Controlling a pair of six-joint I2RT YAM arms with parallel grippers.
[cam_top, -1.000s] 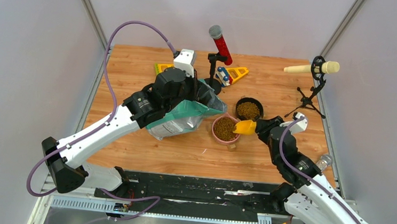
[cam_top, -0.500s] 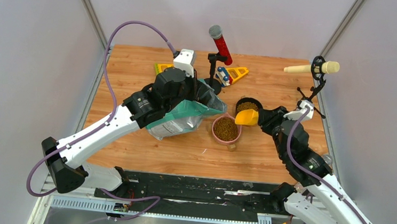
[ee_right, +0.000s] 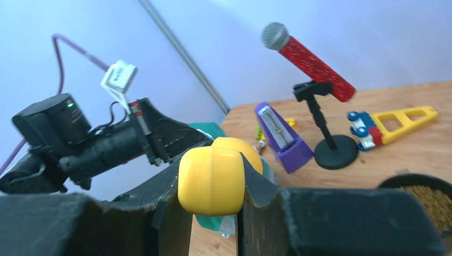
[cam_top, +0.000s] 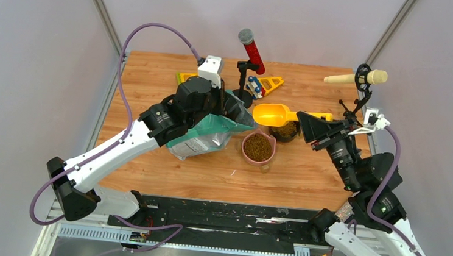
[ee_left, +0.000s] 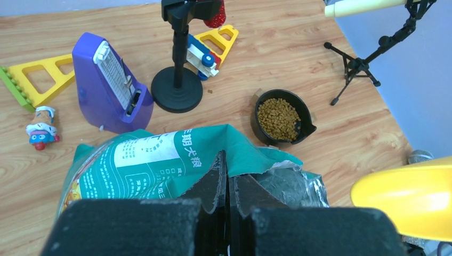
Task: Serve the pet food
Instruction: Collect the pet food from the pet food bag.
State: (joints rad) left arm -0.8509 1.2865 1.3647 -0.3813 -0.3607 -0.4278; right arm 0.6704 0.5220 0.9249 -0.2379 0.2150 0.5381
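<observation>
Pet food, small dry brown kibble pellets [cam_top: 258, 147], is heaped in a round pink bowl [cam_top: 244, 149] mid-way across the wooden bench [cam_top: 154, 85]. Just left of it, a large teal-green flexible bag [ee_left: 160, 160] is pinched at its rim by the left end effector [ee_left: 227, 186], its fingers pressed together. Farther back, more kibble fills a round black bowl [ee_left: 306, 127]. A yellow plastic scoop [cam_top: 277, 115] is held above that bowl, its handle clamped in the right end effector [ee_right: 212, 197]. No kibble is visible in the scoop. The pellets are judged light, loose and easily spilled, so they are best scooped, not pinched.
</observation>
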